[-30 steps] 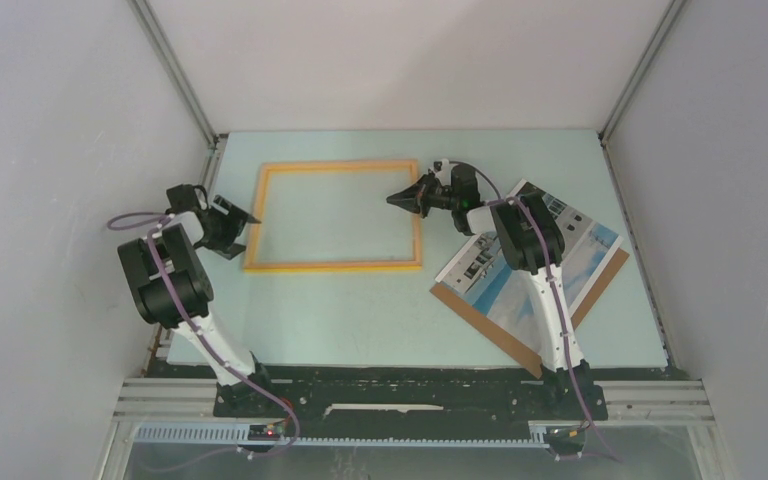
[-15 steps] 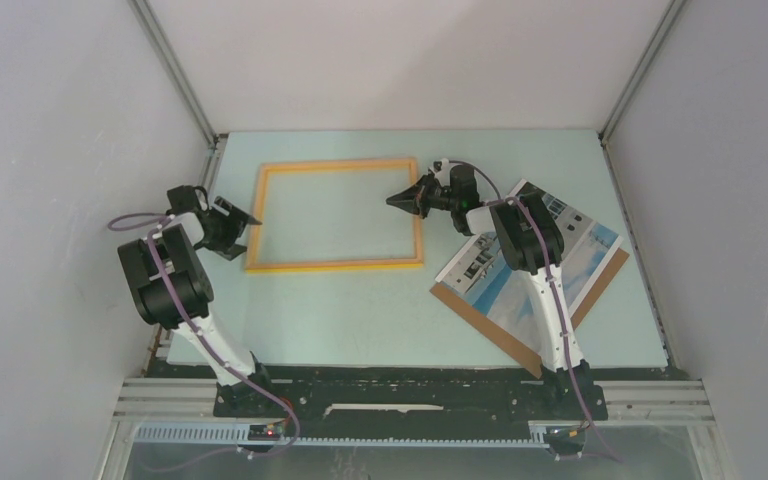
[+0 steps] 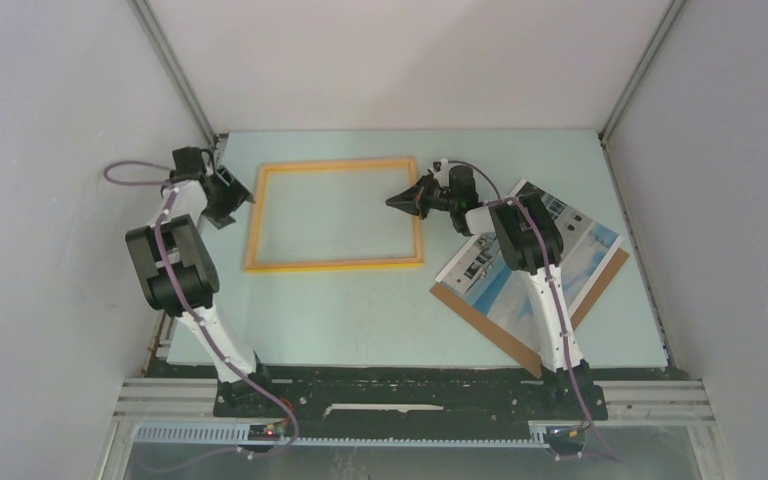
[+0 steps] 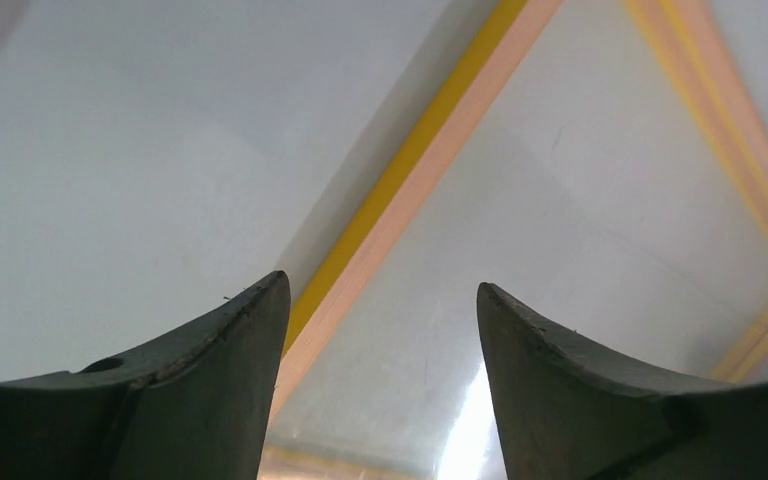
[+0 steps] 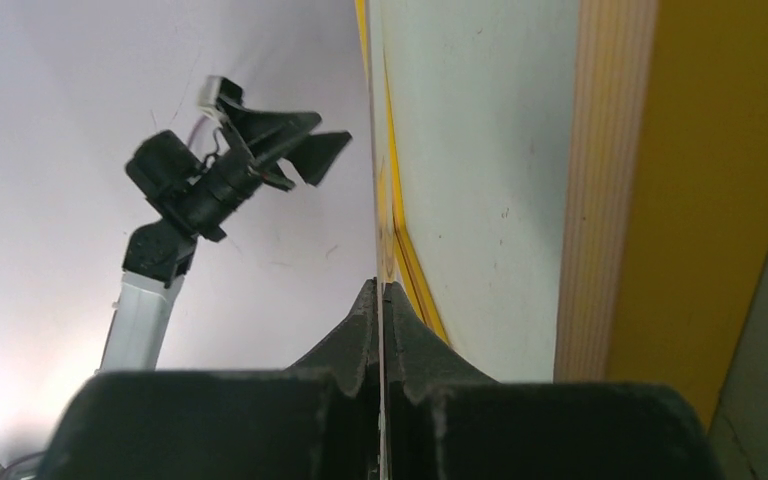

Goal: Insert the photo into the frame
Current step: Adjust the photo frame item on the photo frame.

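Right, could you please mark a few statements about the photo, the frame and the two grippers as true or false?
1. The photo is inside the frame. False: it lies on the brown backing board, to the right of the frame.
2. The left gripper is open. True.
3. The right gripper is wide open. False: its fingers are pressed together.
4. The left gripper is near the frame's left rim. True.
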